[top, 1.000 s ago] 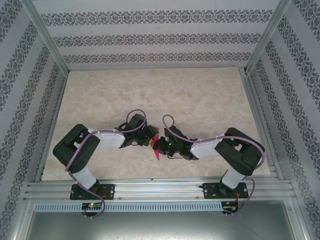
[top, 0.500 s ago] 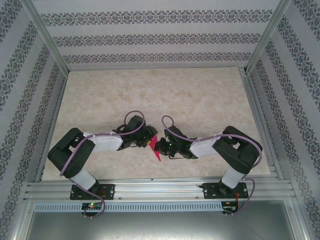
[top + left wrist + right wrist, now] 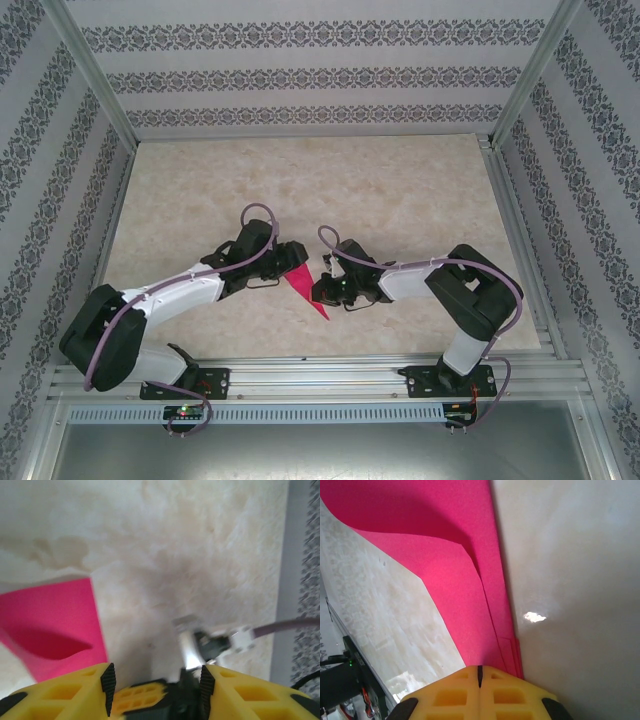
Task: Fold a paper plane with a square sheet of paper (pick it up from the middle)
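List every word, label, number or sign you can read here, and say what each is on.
No readable text in these views.
Folded magenta-pink paper: plain, unmarked.
Patterned grey wallpaper: ornamental bands, no letters.
Beige marbled tabletop: no labels.
Small circuit board at the left arm's base: any print is too small to read.

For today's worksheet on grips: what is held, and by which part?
Right hand pinches the paper by its layered edge; left hand holds nothing.

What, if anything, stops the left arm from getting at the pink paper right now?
Probably nothing, so yes: the open left gripper sits right beside the pink paper, nothing between them. The right gripper, shut, holds the opposite edge.
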`<state>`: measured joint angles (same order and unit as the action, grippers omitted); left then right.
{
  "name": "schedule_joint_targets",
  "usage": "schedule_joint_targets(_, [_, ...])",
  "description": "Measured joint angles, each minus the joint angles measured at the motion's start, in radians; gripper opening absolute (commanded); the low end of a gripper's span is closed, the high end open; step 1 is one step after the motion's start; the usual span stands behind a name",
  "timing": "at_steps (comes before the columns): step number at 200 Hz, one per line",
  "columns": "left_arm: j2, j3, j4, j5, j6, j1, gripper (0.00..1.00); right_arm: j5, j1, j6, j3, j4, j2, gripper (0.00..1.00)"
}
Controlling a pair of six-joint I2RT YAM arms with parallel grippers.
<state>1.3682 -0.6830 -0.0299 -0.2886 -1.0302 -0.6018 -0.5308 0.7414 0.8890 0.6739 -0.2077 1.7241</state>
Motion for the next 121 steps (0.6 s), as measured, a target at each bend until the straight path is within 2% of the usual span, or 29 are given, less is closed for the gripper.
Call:
schedule_joint_targets(55, [0.059,0.05,-0.046,-0.076,0.082,0.0,0.5,-0.018,-0.007,-0.035,0.017,0.037,0.006,0.02])
schedule_joint_targets(121, [0.202,0.034,-0.114,-0.098,0.122,0.002,0.5,-0.023,-0.011,-0.037,0.017,0.039,0.007,0.02])
